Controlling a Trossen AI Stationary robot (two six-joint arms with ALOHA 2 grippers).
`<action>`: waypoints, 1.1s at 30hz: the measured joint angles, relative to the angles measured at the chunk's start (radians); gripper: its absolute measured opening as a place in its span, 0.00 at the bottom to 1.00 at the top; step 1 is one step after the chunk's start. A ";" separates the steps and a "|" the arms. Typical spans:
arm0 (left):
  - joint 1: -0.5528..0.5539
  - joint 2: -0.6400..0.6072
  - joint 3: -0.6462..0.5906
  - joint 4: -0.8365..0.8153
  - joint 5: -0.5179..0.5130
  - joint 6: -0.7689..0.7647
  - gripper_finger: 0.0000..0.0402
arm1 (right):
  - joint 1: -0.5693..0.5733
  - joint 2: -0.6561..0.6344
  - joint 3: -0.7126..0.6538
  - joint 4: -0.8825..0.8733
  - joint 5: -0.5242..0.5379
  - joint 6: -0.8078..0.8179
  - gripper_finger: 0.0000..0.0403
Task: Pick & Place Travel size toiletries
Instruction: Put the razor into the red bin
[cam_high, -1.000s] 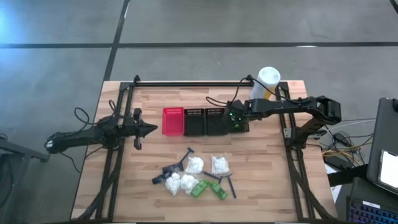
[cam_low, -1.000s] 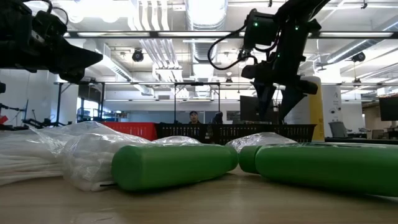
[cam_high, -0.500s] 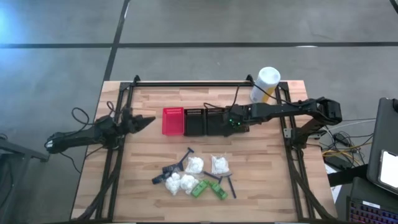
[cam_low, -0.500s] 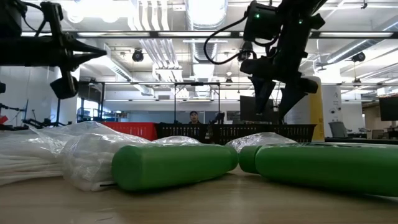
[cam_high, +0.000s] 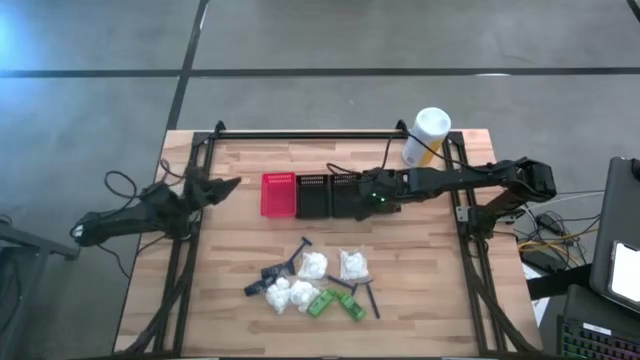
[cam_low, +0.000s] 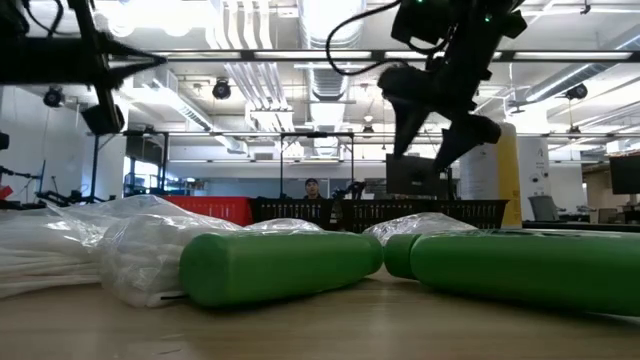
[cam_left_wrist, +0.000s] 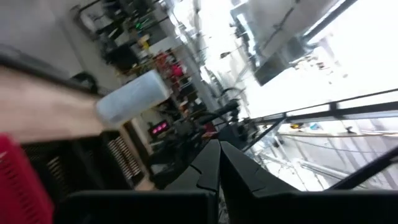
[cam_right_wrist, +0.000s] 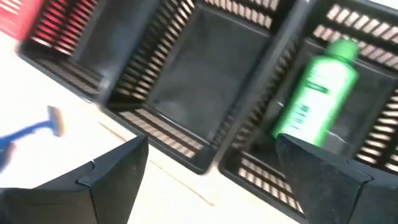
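Observation:
The travel size toiletries lie in a pile (cam_high: 312, 285) on the wooden table near its front edge: green bottles (cam_low: 280, 265), white wrapped bundles (cam_low: 100, 245) and dark stick-like pieces. One more green bottle (cam_right_wrist: 317, 93) lies on the floor of a black basket (cam_right_wrist: 367, 155). My right gripper (cam_high: 372, 200) hangs open over the black baskets, slanting down; its fingers show spread apart in the low view (cam_low: 435, 115) and nothing is between them (cam_right_wrist: 211, 168). My left gripper (cam_high: 232, 184) is shut and held off the table at its left side, left of the red basket (cam_high: 277, 194).
A red basket and three black baskets (cam_high: 313, 194) stand in a row at the table's middle. A tall white-and-yellow canister (cam_high: 427, 135) stands at the far right corner. A blue razor (cam_right_wrist: 31, 134) lies on the wood near the baskets. A black frame rail (cam_high: 300, 132) runs round the table.
My right gripper has opened wider, risen a little and drifted toward the table's left along the row of baskets. My left gripper has rolled about its own line, tipped up and risen, staying shut.

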 joint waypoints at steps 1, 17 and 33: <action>0.000 0.013 0.020 0.002 0.000 0.016 0.03 | 0.002 -0.002 0.001 0.023 0.000 0.010 0.87; 0.000 0.521 0.444 -0.616 0.032 0.192 0.03 | 0.054 -0.006 0.133 -0.038 -0.001 0.140 0.77; 0.001 0.756 0.508 -0.564 0.043 0.234 0.10 | 0.149 -0.006 0.161 -0.188 0.038 0.136 0.89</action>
